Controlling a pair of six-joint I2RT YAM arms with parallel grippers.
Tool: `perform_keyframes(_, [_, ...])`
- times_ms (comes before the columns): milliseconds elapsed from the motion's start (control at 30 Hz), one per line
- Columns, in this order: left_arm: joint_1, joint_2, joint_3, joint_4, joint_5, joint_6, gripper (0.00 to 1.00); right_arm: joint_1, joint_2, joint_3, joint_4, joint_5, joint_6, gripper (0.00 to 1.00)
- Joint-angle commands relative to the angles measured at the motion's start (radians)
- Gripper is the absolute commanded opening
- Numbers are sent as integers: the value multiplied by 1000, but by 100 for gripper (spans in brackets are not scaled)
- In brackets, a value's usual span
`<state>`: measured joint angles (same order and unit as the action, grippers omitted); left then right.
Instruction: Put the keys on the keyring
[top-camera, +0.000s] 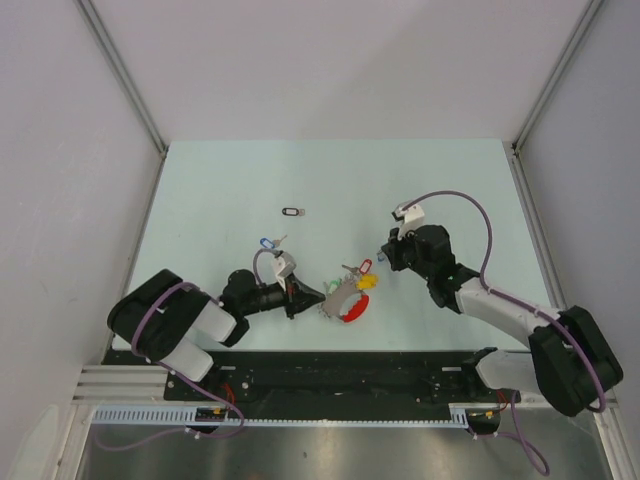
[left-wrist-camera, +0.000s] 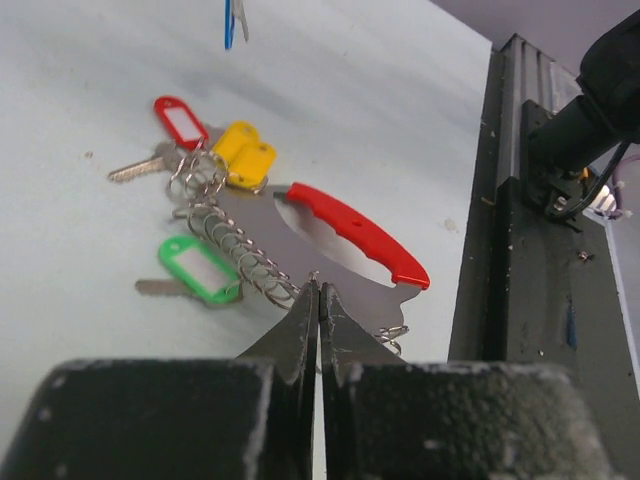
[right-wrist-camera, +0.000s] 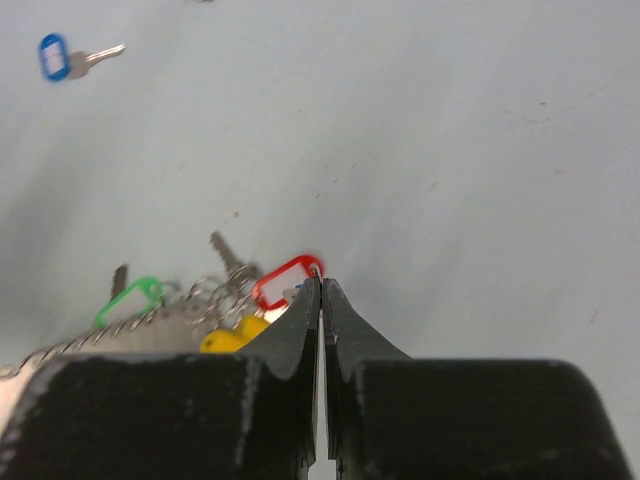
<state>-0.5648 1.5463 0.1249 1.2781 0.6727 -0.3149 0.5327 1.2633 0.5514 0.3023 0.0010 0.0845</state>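
- Over on the left, the blue-tagged key (top-camera: 268, 243) lies loose on the table (top-camera: 220, 180), well apart from the cluster, so it is not on the ring yet.
- Just beyond it, the black-tagged key (top-camera: 292, 211) also lies on its own, further up the table.
- Now the left end effector (left-wrist-camera: 318, 292): its jaws are pressed together right at the near edge of the keyring (left-wrist-camera: 300, 225). We cannot tell whether the thin metal is actually nipped.
- The keyring lies flat at mid-table, red band (left-wrist-camera: 350, 230) towards the arms, with the green tag (left-wrist-camera: 200, 268) and yellow tag (left-wrist-camera: 245, 155) fanned out beside it.
- On the right, the right end effector (right-wrist-camera: 320, 285) is also pressed together, holding another blue-tagged key above the table.
- By our reckoning this is the picking-up step: lifting a key to go on the ring.
- Next, we judge, one end effector must hold the ring firm while the other brings the lifted key to it.
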Motion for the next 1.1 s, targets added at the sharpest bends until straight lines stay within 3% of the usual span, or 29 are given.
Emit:
perform_keyframes(0, [9,-23,68,437,102,2,0,10,-126,54,-219,-168,-23,1])
perform_keyframes(167, [8,-23,127,425,189,10,0,75,-197,136,-441,-236,-116,0])
perform_keyframes(300, [9,-23,188,408,284,19,0,147,-234,186,-526,-271,-169,0])
perform_keyframes(567, [9,-28,297,357,401,53,0,176,-260,278,-667,-361,-261,0])
perform_keyframes(1067, [9,-187,370,185,447,82,0,282,-366,295,-646,-332,-413,0])
